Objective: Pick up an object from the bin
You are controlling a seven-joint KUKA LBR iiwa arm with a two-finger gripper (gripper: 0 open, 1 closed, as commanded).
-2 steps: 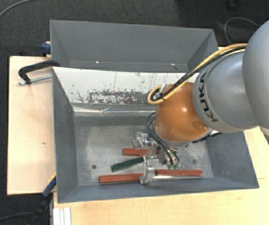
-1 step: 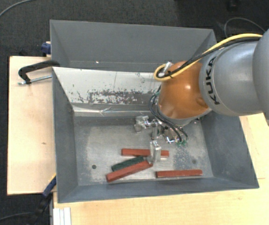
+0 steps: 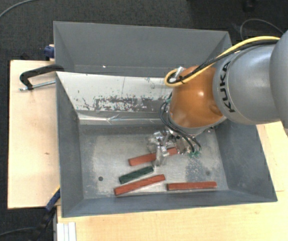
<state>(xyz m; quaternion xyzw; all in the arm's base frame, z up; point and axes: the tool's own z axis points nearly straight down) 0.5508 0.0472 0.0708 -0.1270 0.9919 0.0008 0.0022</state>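
Note:
My gripper (image 3: 160, 148) hangs low in the middle of the bin, under the arm's orange cover. Its lower end is over the right half of a red bar (image 3: 141, 160) lying flat on the bin floor. Whether it touches the bar I cannot tell. Just below that bar lies a dark green bar (image 3: 136, 174), slanted the same way. Another red bar (image 3: 139, 184) lies in front of the green one, close to the bin's near wall.
Another red bar (image 3: 191, 186) lies flat at the front right of the bin floor, apart from the others. The arm and its orange cover reach in from the right and hide the back right of the floor.

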